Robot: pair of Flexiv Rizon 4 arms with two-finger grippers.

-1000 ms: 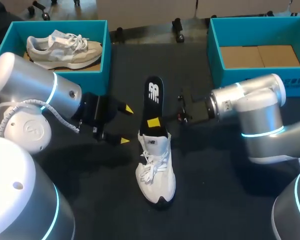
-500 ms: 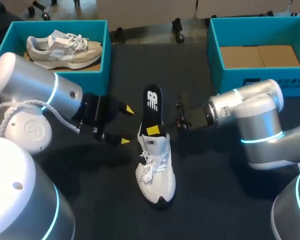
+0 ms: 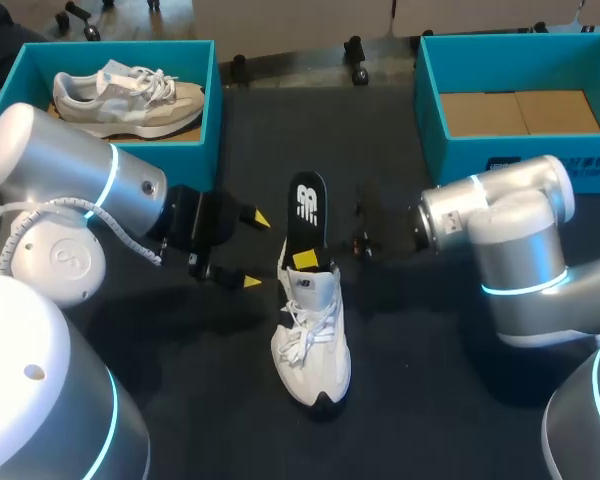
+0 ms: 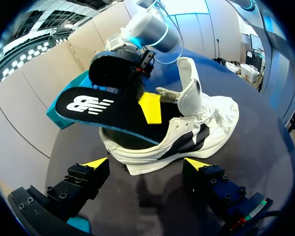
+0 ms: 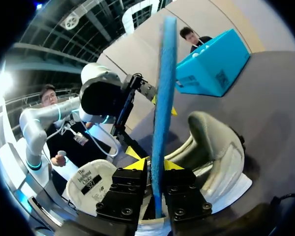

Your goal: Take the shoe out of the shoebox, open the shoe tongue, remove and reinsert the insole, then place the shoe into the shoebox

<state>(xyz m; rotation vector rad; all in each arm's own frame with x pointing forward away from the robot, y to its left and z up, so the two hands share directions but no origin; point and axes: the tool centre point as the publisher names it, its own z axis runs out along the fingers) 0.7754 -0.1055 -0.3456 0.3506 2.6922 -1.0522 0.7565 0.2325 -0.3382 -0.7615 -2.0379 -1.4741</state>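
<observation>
The left shoebox [image 3: 208, 110] holds a beige shoe [image 3: 130, 92], which is not the one being worked on.

The left arm comes in low and roughly level over the tabletop [image 3: 430, 400]. Its wrist points across at the white shoe [image 3: 313, 345]. The left pincer [image 3: 250, 250] is spread and empty, just beside the shoe's heel end without touching it.

The white shoe stands upright mid-tabletop, toe toward the robot and tongue lifted. The insole [image 3: 306, 210] has its front end in the shoe's mouth. The rest slants up and back over the heel collar.

The right arm reaches in level from the right. The right pincer [image 5: 155, 161] pinches the insole by its top and underside, just above the collar.

This looks like the insole step, though I can't tell whether it is going in or coming out. To do it well, the left pincer should probably close on the heel so the shoe cannot skid. The right arm should then keep the insole at a shallow angle in line with the shoe, so it clears the tongue.

The right shoebox [image 3: 427, 100] shows only a cardboard floor.
</observation>
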